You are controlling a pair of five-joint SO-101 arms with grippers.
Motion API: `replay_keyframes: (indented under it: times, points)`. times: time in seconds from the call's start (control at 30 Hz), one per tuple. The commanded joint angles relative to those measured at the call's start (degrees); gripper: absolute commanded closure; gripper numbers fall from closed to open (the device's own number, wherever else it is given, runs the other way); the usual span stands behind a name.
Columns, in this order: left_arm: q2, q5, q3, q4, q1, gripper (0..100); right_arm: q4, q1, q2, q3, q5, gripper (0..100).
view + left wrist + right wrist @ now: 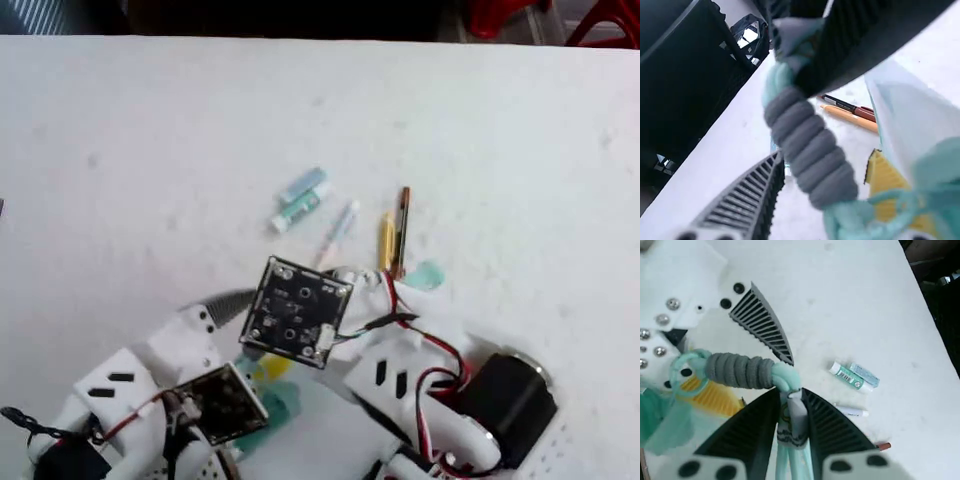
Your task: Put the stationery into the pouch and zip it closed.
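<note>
The right gripper (790, 399) is clenched on a little tag (790, 422) next to the grey strap (740, 371) of the pouch (710, 399). It likely does this to hold the pouch still or pull its mouth open. The pouch lies right under both grippers. The left gripper (767, 335) sits just beside the strap, and I cannot tell if it is clenched or released. Out past the right gripper's tip, outside the pouch, lie 2 tubes (300, 200) and 3 pens (386, 240). The arms hide most of the pouch, so its zip is hard to see.
</note>
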Motion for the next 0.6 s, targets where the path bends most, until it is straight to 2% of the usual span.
replay_keyframes:
  times: [0.0, 0.13, 0.23, 0.37, 0.5, 0.57]
  points:
    - [-0.4, 0.0, -0.2, -1.7, 0.7, 72, -6.3, 7.4, 0.1, -1.4, 0.6, 98.1]
    - [-0.4, 0.0, 0.1, -1.7, -3.0, 72, -12.0, 22.8, 3.0, -6.9, 1.6, 98.1]
    - [-0.4, -0.1, 0.1, -1.7, -5.3, 72, -12.4, 27.9, 8.3, -12.7, 1.5, 98.1]
    - [-0.4, 0.4, 0.1, -1.7, -4.7, 73, -11.1, 26.6, 16.1, -20.2, -4.2, 98.1]
    - [-0.4, 7.5, -0.2, -2.5, -3.1, 73, -5.8, 19.7, 21.8, -27.7, -5.7, 98.1]
    - [-0.4, 11.0, -0.2, -4.8, -5.2, 73, -1.2, 16.6, 22.3, -32.1, -5.6, 98.1]
